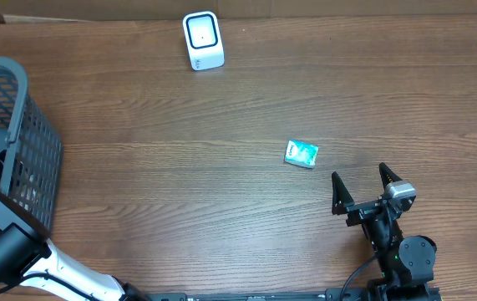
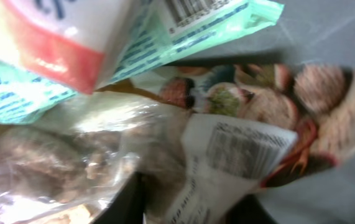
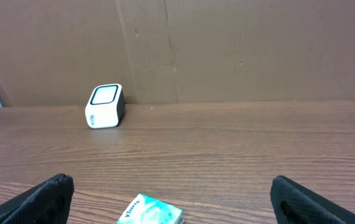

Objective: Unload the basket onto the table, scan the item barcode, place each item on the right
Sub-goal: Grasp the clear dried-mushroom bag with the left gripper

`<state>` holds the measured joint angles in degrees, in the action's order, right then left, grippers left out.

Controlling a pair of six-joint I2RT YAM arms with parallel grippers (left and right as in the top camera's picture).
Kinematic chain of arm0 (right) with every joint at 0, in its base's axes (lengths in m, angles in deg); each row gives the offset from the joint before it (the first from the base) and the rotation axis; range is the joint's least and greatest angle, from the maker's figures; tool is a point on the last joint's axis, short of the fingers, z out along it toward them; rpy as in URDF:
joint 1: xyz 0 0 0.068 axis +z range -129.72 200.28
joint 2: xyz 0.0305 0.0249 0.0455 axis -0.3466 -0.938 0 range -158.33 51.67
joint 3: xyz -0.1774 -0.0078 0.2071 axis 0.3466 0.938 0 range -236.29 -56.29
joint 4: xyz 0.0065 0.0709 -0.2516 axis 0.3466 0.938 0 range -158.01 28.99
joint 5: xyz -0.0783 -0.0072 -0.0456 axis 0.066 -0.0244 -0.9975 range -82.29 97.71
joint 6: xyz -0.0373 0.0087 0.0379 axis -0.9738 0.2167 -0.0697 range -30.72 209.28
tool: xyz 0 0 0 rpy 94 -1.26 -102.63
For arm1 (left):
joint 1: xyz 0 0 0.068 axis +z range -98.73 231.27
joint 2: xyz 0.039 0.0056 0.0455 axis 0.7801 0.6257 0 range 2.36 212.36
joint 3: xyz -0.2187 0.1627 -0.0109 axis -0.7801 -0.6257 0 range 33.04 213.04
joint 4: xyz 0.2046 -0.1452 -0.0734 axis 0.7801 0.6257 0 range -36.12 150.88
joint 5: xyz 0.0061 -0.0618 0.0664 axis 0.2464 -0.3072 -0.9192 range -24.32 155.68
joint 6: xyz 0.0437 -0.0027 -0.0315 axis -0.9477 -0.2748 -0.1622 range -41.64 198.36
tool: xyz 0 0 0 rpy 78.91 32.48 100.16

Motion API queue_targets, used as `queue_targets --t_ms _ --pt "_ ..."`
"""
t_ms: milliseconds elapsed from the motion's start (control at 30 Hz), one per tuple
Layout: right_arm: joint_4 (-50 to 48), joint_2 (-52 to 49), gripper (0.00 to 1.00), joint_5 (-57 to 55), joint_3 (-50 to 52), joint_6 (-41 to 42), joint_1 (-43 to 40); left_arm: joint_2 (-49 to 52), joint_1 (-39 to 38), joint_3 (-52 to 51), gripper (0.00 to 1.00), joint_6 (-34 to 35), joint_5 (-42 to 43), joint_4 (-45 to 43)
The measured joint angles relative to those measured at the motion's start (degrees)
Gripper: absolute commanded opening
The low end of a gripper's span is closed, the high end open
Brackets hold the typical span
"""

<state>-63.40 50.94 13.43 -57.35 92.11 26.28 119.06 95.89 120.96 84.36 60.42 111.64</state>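
Where my left gripper (image 2: 183, 210) sits: down inside the basket (image 1: 21, 159), low over a heap of packets.
Left gripper state: only dark finger stubs show at the bottom edge of my wrist view. The picture is blurred, so I cannot tell how wide I stand or whether I grip anything.
Labelled packet (image 2: 227, 162): in the basket, directly before my left fingers. Its white barcode label faces the camera, long axis slanting from upper right to lower left, the lower end running down between the stubs.
Other basket contents: a teal-striped packet (image 2: 196, 18) with a barcode, a red-and-white packet (image 2: 53, 43) lying over it, and a picture-printed pack (image 2: 314, 106) under the label.
Teal packet (image 1: 301, 154): flat on the table (image 1: 180, 209), well right of the basket, long axis roughly left-right, slightly slanted.
Scanner (image 1: 203, 39): upright, right of the basket, toward the far edge.
Right gripper (image 1: 359, 174): farther right of the basket than the teal packet. Jaws spread wide, holding nothing, with the teal packet just ahead and apart.
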Motion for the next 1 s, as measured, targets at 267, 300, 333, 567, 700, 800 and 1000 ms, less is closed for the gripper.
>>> queue_targets --t_ms 267,300,333,567,700,800,1000 --pt "0.0 0.0 1.0 0.0 0.0 0.0 0.0 1.4 0.1 2.9 0.05 0.3 0.6 5.5" --pt "0.0 0.0 1.0 0.0 0.0 0.0 0.0 1.8 0.1 3.7 0.05 0.4 0.9 6.9" --pt "0.0 0.0 1.0 0.0 0.0 0.0 0.0 2.2 0.1 4.4 0.05 0.6 1.2 8.4" --pt "0.0 0.0 1.0 0.0 0.0 0.0 0.0 5.7 -0.3 12.9 0.04 2.1 3.1 18.6" --pt "0.0 0.0 1.0 0.0 0.0 0.0 0.0 5.8 -1.5 20.4 0.05 2.9 3.9 23.3" --pt "0.0 0.0 1.0 0.0 0.0 0.0 0.0 5.3 -2.4 25.5 0.04 3.1 4.3 25.3" --pt "0.0 0.0 1.0 0.0 0.0 0.0 0.0 -0.2 -3.5 31.2 0.05 3.5 4.7 27.1"
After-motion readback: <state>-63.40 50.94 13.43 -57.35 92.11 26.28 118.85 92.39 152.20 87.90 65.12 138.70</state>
